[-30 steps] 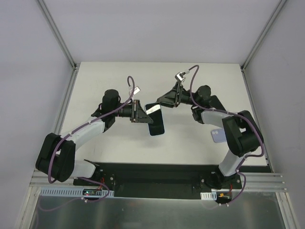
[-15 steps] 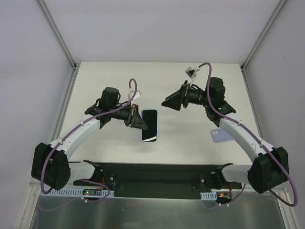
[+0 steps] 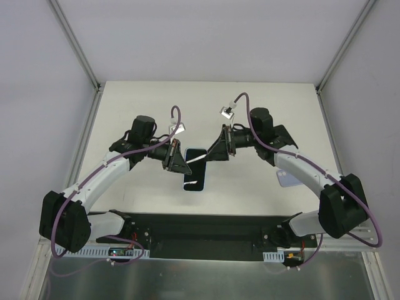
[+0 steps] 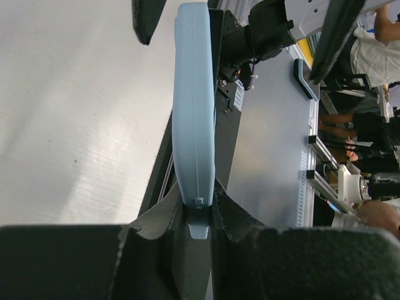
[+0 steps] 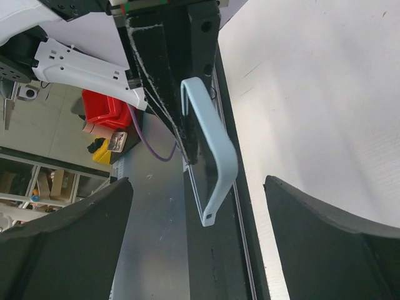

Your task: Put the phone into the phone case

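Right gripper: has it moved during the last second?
Yes. The right gripper has moved nearer the black base plate, now beside the phone.

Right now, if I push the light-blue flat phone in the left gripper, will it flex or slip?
Probably stiff: the light-blue flat phone juts straight from the left gripper, no sag. May pivot or slip: pinched at one end only, smooth rounded edge.

The right arm covers the far part of the phone case [image 3: 287, 182]; the left gripper [image 3: 179, 164] hides part of the phone's [image 3: 194, 172] left side.
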Controlling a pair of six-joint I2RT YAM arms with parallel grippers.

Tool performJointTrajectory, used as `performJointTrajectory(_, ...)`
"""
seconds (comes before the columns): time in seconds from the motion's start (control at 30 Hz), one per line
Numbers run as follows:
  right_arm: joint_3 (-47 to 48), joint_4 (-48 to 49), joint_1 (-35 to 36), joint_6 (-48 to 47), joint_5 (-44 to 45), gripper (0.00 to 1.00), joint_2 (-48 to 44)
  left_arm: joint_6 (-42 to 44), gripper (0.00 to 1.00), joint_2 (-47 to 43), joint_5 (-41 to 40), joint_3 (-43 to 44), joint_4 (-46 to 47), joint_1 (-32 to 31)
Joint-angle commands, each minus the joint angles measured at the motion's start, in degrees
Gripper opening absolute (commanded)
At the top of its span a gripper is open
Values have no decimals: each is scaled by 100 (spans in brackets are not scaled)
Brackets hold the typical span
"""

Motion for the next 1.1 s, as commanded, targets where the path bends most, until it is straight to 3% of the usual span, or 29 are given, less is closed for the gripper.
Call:
performJointTrajectory(0.0,331,173,85,-189,-326,88,190,250,0,-54,585,140,77,-75)
performJointTrajectory(0.37,480,392,226,-13,-264,67,217,250,0,130,506,201,-107,-75)
performJointTrajectory(0.6,234,559,376,92,69,17,59,180,0,236,216,333,-195,-75)
performJointTrajectory(0.73,146,437,384,-21,279,2,-55,162,0,270,-65,350,-257,-75)
performJointTrajectory(1.0,120,366,613,-31,938,1,-257,66,0,482,-31,543,-363,-66)
performJointTrajectory(1.07,76,357,595,-22,1124,14,-372,74,0,455,153,553,-371,-75)
